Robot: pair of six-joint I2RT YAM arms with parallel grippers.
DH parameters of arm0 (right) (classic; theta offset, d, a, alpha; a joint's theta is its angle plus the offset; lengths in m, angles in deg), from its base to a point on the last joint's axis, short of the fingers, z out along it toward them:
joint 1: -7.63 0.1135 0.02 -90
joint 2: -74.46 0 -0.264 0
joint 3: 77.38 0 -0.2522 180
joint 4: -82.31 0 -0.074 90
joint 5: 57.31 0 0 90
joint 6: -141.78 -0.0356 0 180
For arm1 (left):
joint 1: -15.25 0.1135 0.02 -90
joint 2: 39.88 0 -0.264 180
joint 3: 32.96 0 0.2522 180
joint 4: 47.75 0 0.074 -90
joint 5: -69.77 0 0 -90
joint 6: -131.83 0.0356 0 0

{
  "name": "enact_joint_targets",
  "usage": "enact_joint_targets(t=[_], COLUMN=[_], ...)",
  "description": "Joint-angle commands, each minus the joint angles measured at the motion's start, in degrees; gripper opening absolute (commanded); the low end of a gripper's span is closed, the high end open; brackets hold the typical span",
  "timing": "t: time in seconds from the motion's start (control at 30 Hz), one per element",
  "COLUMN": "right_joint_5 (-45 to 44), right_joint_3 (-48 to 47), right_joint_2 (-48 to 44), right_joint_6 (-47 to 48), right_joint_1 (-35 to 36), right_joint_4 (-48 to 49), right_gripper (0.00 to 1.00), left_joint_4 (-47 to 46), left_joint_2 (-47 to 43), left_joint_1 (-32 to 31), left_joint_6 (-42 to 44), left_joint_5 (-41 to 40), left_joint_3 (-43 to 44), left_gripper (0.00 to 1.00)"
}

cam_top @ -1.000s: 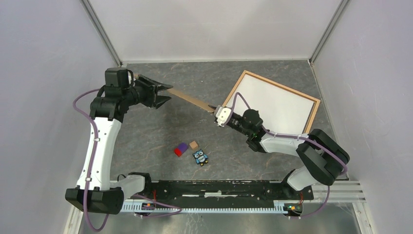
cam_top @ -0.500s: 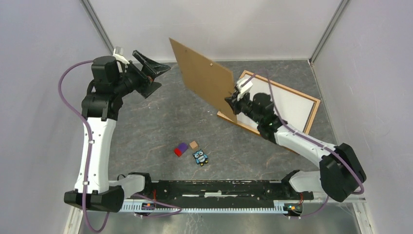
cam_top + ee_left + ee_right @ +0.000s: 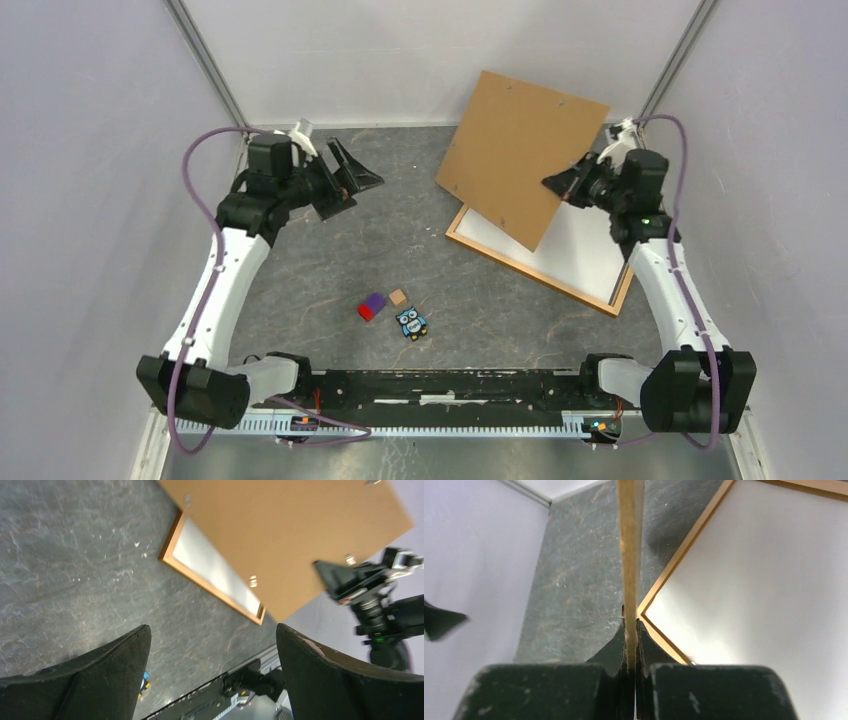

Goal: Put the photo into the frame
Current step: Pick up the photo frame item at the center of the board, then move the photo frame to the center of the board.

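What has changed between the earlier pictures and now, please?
The left gripper let go of the board and now stands open. The right gripper, still shut on the board's edge, swung it through the air over to the far right, where it hangs tilted above the frame. The frame, the owl and the blocks stayed put.

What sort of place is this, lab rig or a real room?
Most likely a lab robot cell: plain white walls box in a grey tabletop, left arm and right arm are bolted to a metal rail at its near edge, and small toys lie mid-table.
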Motion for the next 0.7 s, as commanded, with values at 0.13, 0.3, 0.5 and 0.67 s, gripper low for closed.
enact_joint_targets(t=[0.13,0.3,0.5,0.67], right_joint_5=[14.1,9.2,-1.3,-8.4], right_joint_3=[-12.6,-15.8,-19.5,-22.5], right_joint_2=[-1.9,-3.1,-5.7,-7.7], right_joint_6=[-6.2,0.5,3.8,6.2], right_joint_1=[-12.3,-16.0,-17.1,-17.3], right_joint_4=[-14.7,-23.9,-26.4,-26.9], right_gripper=[0.00,0.00,0.00,0.00], left_joint_4=[-6.1,-3.2,-0.8,0.2], left_joint_2=[11.0,21.3,32.9,43.4], left_joint_1=[-4.6,-9.2,-15.0,-19.3], left_joint_6=[2.5,2.7,2.9,6.5], left_joint_5=[7.0,6.0,-0.5,-6.1], left_joint_3=[-4.2,-0.3,6.6,16.6], left_gripper=[0.99,0.98,0.88,0.82])
